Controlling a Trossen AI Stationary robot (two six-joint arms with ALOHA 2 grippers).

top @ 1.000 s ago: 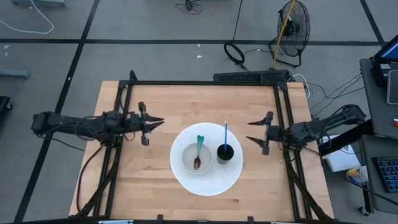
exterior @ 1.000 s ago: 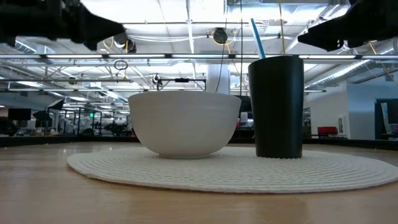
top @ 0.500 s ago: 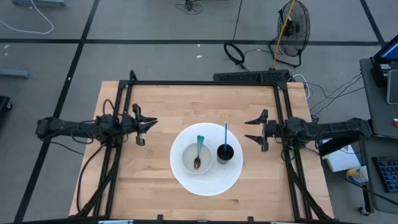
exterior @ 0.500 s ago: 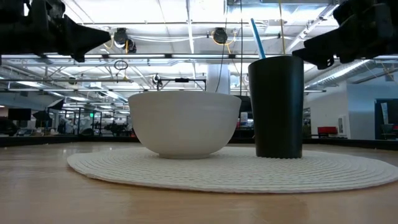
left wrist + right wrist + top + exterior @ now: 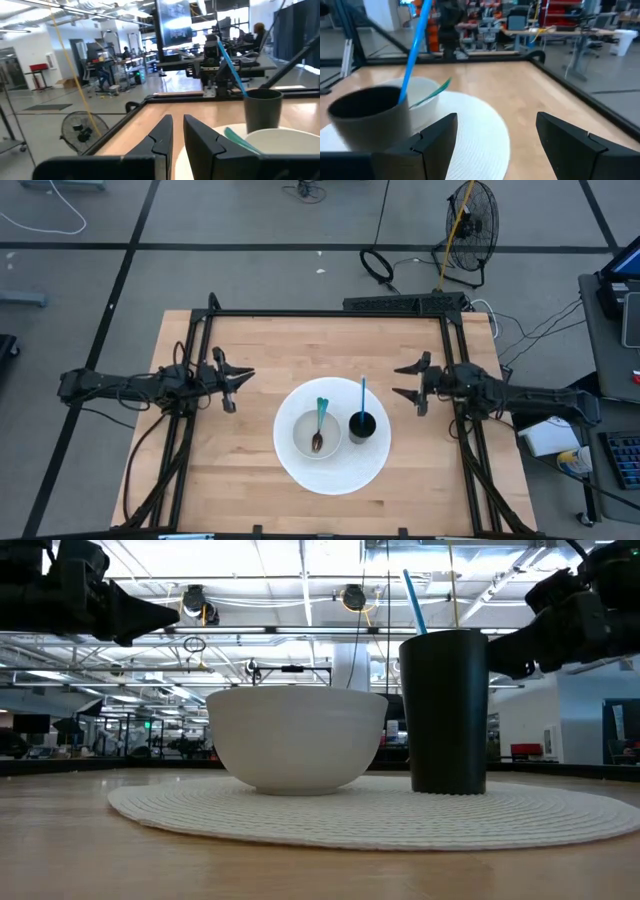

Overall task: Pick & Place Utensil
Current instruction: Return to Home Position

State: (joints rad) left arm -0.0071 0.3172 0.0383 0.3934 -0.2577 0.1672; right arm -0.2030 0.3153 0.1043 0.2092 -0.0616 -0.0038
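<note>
A white bowl [image 5: 316, 434] stands on a round white placemat [image 5: 335, 472] at the table's middle. A teal-handled spoon [image 5: 320, 420] lies in the bowl, its dark scoop down and its handle leaning on the far rim. Right of the bowl on the mat stands a black cup [image 5: 362, 425] with a thin blue utensil [image 5: 363, 394] sticking up out of it. My left gripper [image 5: 250, 375] hangs shut above bare wood left of the mat, pointing level at it. My right gripper [image 5: 398, 380] hangs open right of the cup, with nothing between its fingers.
Black frame rails [image 5: 330, 314] run along the table's far, left and right sides. Bare wood lies between each gripper and the mat. In the low view both grippers [image 5: 170, 612] [image 5: 500, 660] hang above the height of the bowl's rim.
Both grippers have sunk. My left gripper has drawn back a little toward the table's left edge. My right arm has swung, carrying its open gripper a little toward the far edge. Bowl, spoon, cup and blue utensil have stayed put.
</note>
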